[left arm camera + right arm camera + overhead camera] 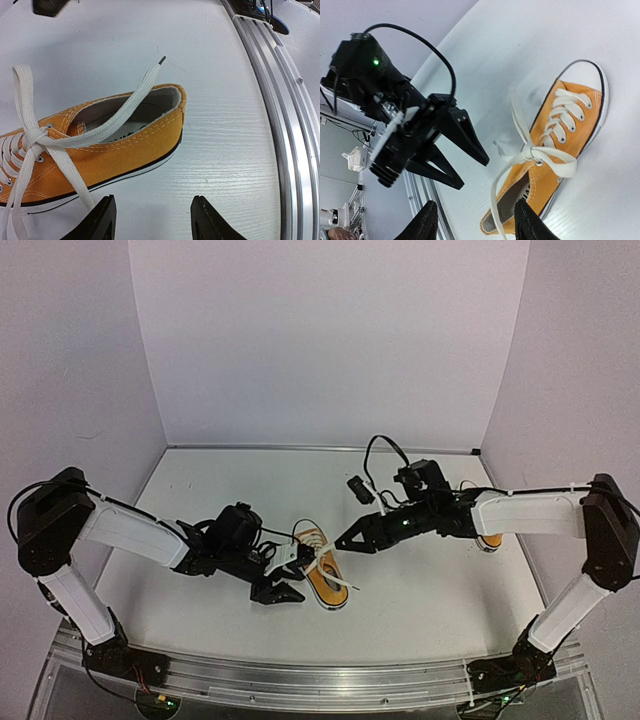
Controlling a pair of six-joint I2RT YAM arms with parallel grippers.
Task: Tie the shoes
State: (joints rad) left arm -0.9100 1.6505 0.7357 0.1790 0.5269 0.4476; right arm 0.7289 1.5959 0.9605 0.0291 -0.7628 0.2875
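- Holding left jaws and right jaws spread, pinching nothing.
- Finding the shoe point(322, 580) on the desk point(420, 610) between them, lying crosswise before left jaws, heel nearest.
- Judging left jaws closer to the loose laces point(24, 95).

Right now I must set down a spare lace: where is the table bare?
Bare: the far strip of table by the back wall, and near-right of the shoe. Crowded: mid-table, where the left end effector and right end effector flank it.
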